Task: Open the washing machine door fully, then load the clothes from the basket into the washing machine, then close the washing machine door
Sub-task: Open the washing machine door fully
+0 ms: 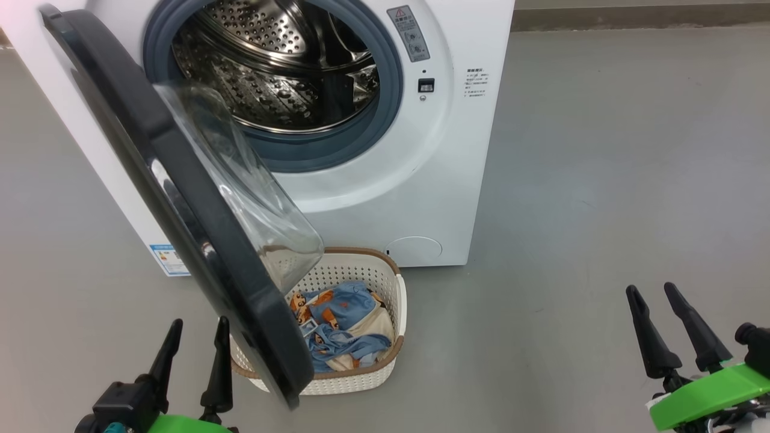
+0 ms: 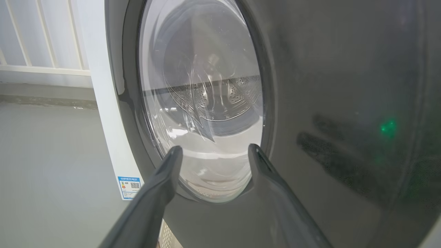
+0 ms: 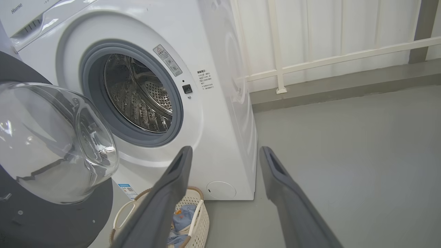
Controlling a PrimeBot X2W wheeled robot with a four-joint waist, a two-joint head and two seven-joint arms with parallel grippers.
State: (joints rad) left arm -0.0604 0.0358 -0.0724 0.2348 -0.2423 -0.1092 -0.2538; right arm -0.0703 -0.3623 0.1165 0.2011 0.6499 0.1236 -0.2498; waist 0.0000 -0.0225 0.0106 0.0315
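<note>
My left claw [image 1: 200, 322] gapes empty, the washing machine door [image 1: 180, 198] just ahead of its tips; my right claw [image 1: 651, 288], equally wide and empty, hangs well aside. Beyond, the door overhangs the basket [image 1: 400, 300] of clothes [image 1: 343, 325], so reaching in may bump it toward the washing machine [image 1: 421, 198].

Grey floor [image 1: 601, 150], white railed wall [image 3: 327, 38]

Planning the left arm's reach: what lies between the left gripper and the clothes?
Head view: the open washing machine door stands between left gripper and clothes.
</note>
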